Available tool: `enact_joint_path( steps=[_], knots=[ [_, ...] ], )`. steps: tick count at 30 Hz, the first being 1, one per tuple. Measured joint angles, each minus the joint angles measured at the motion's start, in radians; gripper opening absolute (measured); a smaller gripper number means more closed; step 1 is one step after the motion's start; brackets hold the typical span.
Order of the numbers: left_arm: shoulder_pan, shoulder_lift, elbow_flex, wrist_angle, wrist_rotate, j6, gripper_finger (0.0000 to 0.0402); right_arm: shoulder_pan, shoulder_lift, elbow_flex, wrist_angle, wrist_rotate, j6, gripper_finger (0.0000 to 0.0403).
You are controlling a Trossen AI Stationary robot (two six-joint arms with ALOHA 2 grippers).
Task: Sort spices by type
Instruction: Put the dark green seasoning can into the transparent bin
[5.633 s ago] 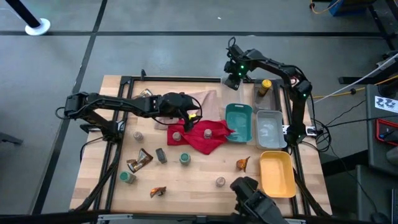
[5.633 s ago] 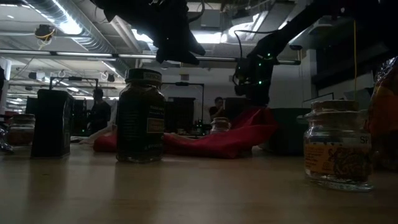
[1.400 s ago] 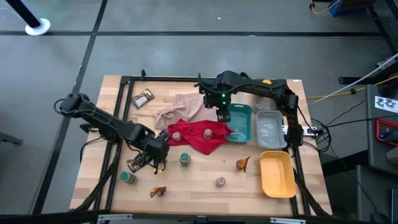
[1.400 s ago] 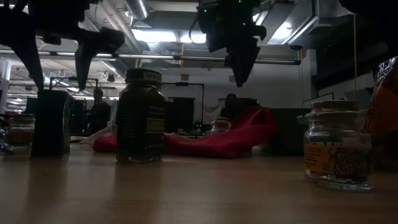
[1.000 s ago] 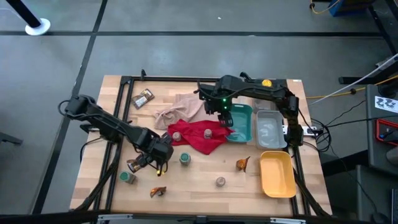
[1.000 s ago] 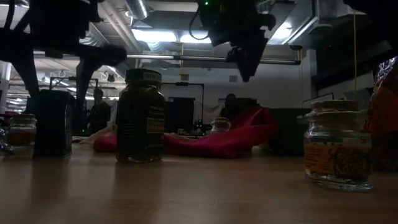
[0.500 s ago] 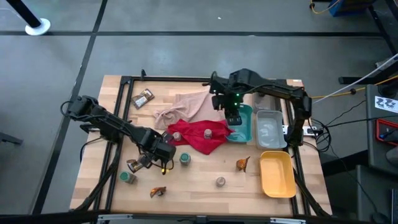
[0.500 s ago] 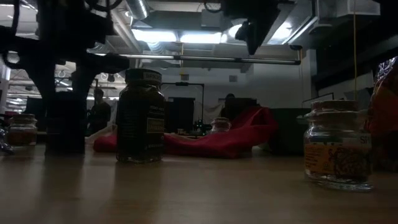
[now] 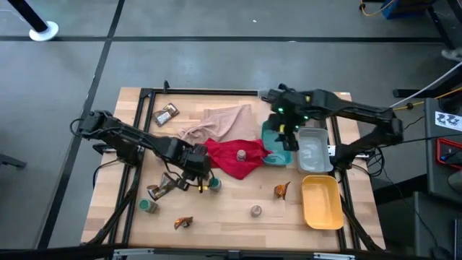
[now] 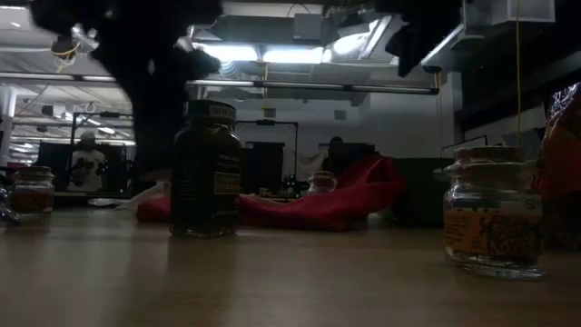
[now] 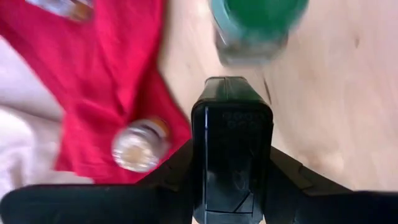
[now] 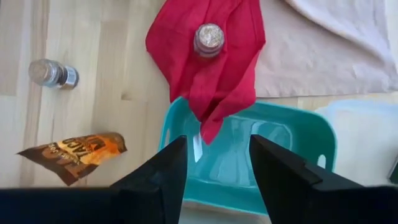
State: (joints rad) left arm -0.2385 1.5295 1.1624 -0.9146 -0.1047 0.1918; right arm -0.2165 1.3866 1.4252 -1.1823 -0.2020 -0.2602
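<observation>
Dark rectangular spice tin (image 11: 231, 155) clamped in left gripper (image 9: 196, 167) at table centre-left, green-lidded jar (image 9: 214, 184) at its 4 o'clock. Right gripper (image 12: 217, 163), fingers apart and empty, over teal tray (image 9: 278, 153) at 3 o'clock.

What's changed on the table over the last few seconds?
The left gripper came down near the table's front, closed on the dark spice box, lifted it off the wood and carried it toward the red cloth. The right gripper, open and empty, swung from the table's far edge to above the teal tray. Jars, sachets, cloths and trays stayed put.
</observation>
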Motion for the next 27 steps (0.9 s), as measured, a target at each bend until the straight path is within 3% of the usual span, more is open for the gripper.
enact_joint_path(
  steps=[7, 11, 19, 27],
  knots=[
    [0.070, 0.000, 0.164, -0.081, -0.012, 0.078, 0.0113, 0.000, -0.205, -0.254, 0.201, 0.010, 0.071, 0.0175],
    [0.141, 0.000, 0.221, -0.014, -0.037, 0.175, 0.0113, 0.000, -0.281, -0.382, 0.326, 0.015, 0.103, 0.0175],
    [0.338, 0.018, 0.227, 0.389, -0.044, 0.350, 0.0114, 0.000, -0.316, -0.558, 0.542, 0.017, 0.147, 0.0175],
    [0.505, 0.158, 0.227, 0.764, 0.035, 0.393, 0.0114, 0.000, -0.322, -0.584, 0.601, 0.105, 0.159, 0.0175]
  ],
)
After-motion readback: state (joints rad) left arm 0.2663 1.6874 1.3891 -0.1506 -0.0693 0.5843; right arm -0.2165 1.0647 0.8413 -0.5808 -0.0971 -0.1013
